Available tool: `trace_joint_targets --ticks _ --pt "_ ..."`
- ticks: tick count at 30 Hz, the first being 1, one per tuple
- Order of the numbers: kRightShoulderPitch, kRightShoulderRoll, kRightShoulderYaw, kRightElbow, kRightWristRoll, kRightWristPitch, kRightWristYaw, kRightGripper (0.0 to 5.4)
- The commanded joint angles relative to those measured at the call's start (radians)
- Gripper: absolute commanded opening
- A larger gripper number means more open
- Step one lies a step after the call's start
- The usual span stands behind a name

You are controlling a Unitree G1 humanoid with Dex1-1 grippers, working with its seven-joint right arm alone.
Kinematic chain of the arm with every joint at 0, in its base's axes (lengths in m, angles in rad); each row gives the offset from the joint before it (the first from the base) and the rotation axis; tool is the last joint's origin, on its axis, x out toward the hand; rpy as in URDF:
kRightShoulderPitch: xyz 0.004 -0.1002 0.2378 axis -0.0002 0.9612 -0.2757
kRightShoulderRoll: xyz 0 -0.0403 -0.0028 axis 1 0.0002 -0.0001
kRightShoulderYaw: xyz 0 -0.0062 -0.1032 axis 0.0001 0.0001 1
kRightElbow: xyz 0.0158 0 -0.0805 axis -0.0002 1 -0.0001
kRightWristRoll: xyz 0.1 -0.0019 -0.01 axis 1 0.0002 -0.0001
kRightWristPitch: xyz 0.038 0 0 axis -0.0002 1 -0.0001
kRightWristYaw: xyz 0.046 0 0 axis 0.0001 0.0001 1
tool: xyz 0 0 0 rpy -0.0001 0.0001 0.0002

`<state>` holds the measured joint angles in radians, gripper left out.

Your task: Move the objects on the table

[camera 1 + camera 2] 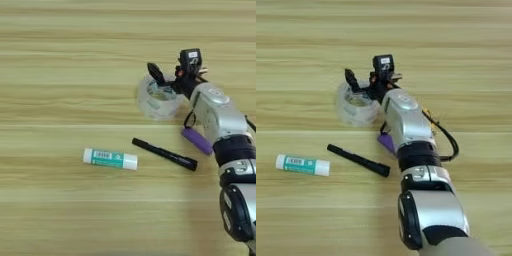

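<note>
Jaws: your right gripper [172, 75] stands spread, one finger above the clear tape roll [159, 101]. Mid-counter [60, 60]: slim black pen [165, 154], white-and-teal glue stick [110, 159], short purple cylinder [197, 140].

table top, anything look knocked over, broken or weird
Nothing stands out. The tape roll, pen, glue stick and purple cylinder lie apart and intact on the table; the gripper is at the roll's far rim.

Two head-mounted stereo views, steeply downward, sharing one table [60, 60] top.
</note>
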<state>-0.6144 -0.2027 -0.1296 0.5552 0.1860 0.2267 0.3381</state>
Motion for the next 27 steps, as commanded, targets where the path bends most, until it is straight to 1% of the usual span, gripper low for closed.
trace_joint_targets --ticks 1,3,6,8,13,27 --pt "-0.096 -0.041 0.005 -0.111 -0.005 0.069 -0.014 5.38" --pt "-0.096 -0.043 0.026 -0.129 -0.027 0.109 -0.021 5.38" --pt "-0.091 -0.036 0.056 -0.144 -0.052 0.146 -0.025 5.38" --pt "-0.09 -0.032 0.063 -0.146 -0.055 0.165 -0.023 5.38" --pt "-0.087 -0.026 0.067 -0.149 -0.04 0.219 -0.005 5.38" --pt "-0.078 -0.017 0.076 -0.151 -0.038 0.232 0.014 5.38"
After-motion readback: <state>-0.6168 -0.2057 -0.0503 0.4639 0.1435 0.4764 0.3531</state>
